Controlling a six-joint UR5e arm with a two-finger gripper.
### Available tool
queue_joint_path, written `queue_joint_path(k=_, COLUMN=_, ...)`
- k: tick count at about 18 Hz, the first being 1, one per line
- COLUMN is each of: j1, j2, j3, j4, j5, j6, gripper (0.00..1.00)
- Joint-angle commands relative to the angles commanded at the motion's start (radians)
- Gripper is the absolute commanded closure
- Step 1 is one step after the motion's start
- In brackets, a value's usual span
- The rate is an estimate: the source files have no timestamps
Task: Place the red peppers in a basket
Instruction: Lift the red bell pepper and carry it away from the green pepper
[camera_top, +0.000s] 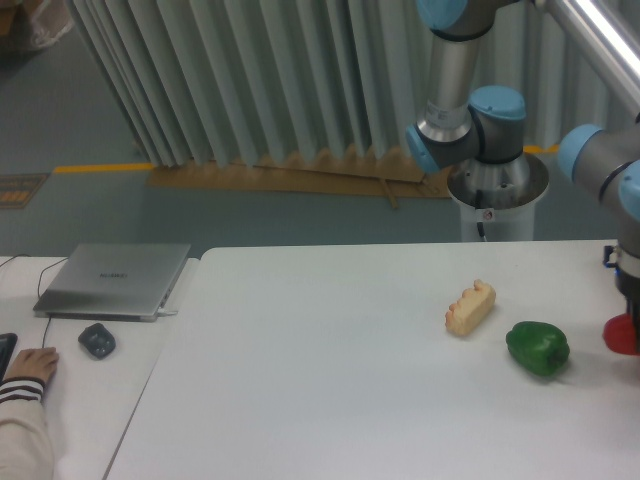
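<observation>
Red pepper (622, 335) sits at the frame's three o'clock edge, apparently clamped in my hand (630, 322), seemingly lifted off the tabletop (330, 370); no basket visible, placing remains.

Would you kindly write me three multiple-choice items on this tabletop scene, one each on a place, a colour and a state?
1. Where is the green pepper relative to the beige ridged piece?
A. left of it, farther back
B. right of it, nearer the camera
C. on top of it

2. What colour is the object at the end effector?
A. red
B. yellow
C. blue

3. What state is the laptop in?
A. open
B. closed
C. standing on edge

Answers: 1 B, it sits lower and rightward in the picture; 2 A, the red pepper shows at the right edge; 3 B, its lid lies flat.
</observation>
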Motion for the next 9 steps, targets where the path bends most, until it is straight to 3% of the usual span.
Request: queue_joint_path(k=9, j1=0.061, j2=0.055, j3=0.002, j4=-0.051, j5=0.072, j6=0.095, gripper=0.45)
